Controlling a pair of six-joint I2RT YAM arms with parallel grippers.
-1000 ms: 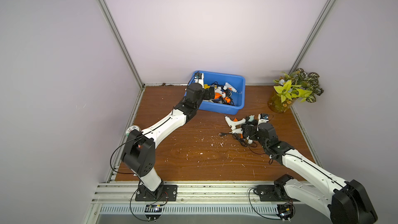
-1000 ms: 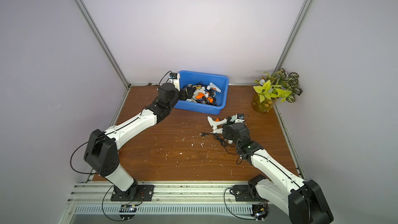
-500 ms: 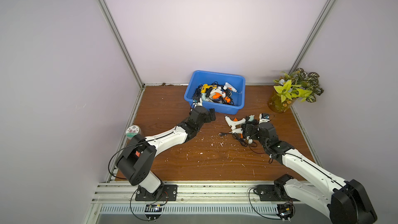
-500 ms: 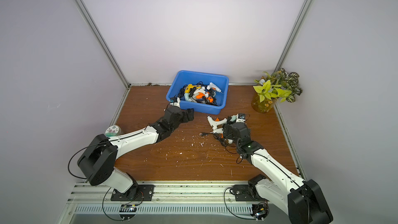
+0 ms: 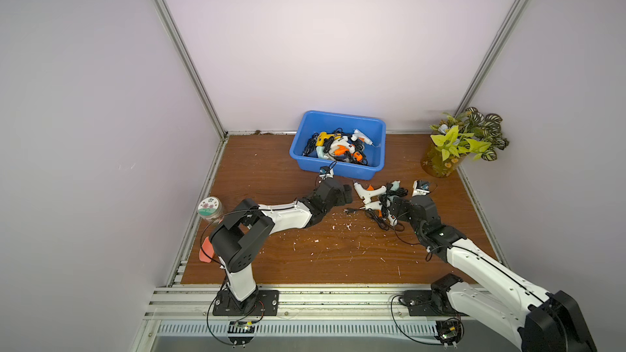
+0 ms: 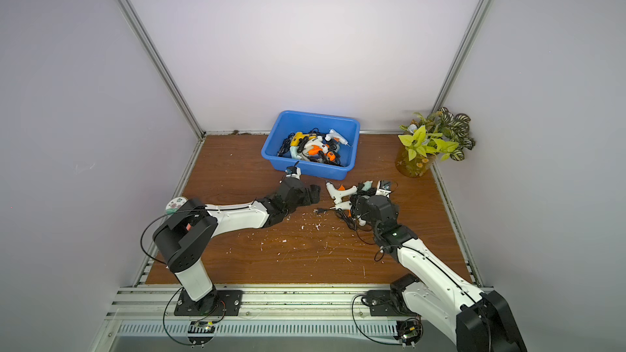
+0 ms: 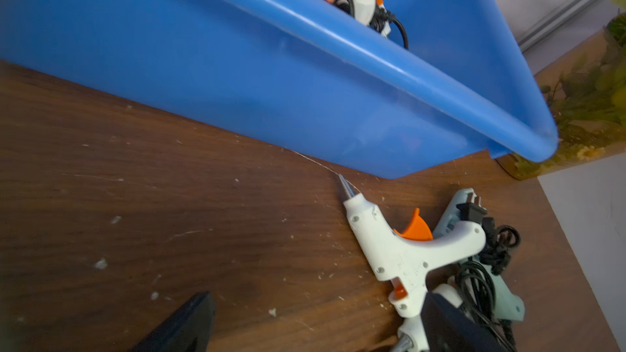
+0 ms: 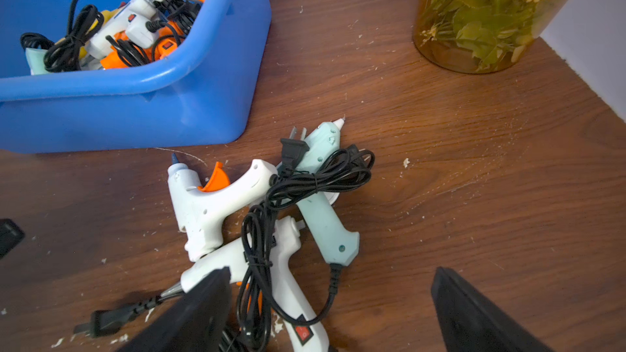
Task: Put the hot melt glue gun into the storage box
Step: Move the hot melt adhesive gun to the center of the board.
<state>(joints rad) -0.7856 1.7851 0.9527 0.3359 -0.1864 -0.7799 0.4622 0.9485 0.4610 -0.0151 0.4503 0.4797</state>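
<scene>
The blue storage box stands at the back of the table and holds several glue guns. In front of it lies a tangled pile: a white hot melt glue gun with an orange trigger, a white one with a red switch, and a mint one. My left gripper is open just left of the pile, with bare table between its fingers. My right gripper is open, straddling the red-switch gun's handle and black cords.
An amber vase with plants stands at the back right. A round jar with a flowered lid and an orange-red piece sit at the table's left edge. White crumbs litter the wood. Walls close in on three sides.
My left arm has drawn back from the storage box and come down beside the pile of glue guns. The right arm has barely moved. Both grippers stayed open.
</scene>
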